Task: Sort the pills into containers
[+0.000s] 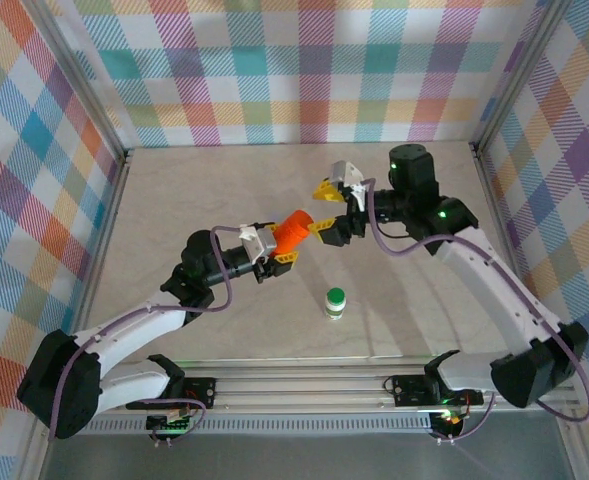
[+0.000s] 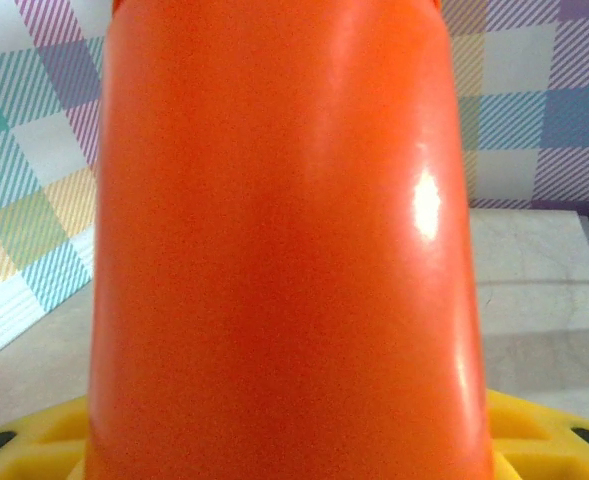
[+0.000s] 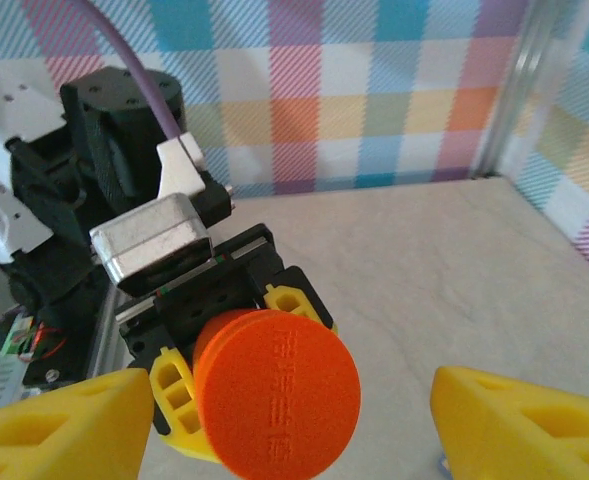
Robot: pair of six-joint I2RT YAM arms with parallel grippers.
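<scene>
My left gripper [image 1: 286, 245] is shut on an orange container [image 1: 296, 232], held tilted above the table with its ribbed orange cap [image 3: 277, 390] facing my right gripper. The container's smooth wall [image 2: 284, 250] sits close in the left wrist view, with my left gripper's [image 2: 289, 450] yellow fingers [image 2: 544, 430] at its base. My right gripper [image 1: 324, 208] is open just beyond the cap. Its yellow fingertips [image 3: 64, 430] stand wide on either side of the cap, touching nothing. A small white container with a green cap [image 1: 335, 302] stands upright on the table. The pills are out of view.
The beige table [image 1: 214, 190] is walled by plaid panels, with metal corner posts [image 1: 494, 110] at the back. A metal rail [image 1: 304, 385] runs along the near edge by the arm bases. The small container stands below and in front of both grippers.
</scene>
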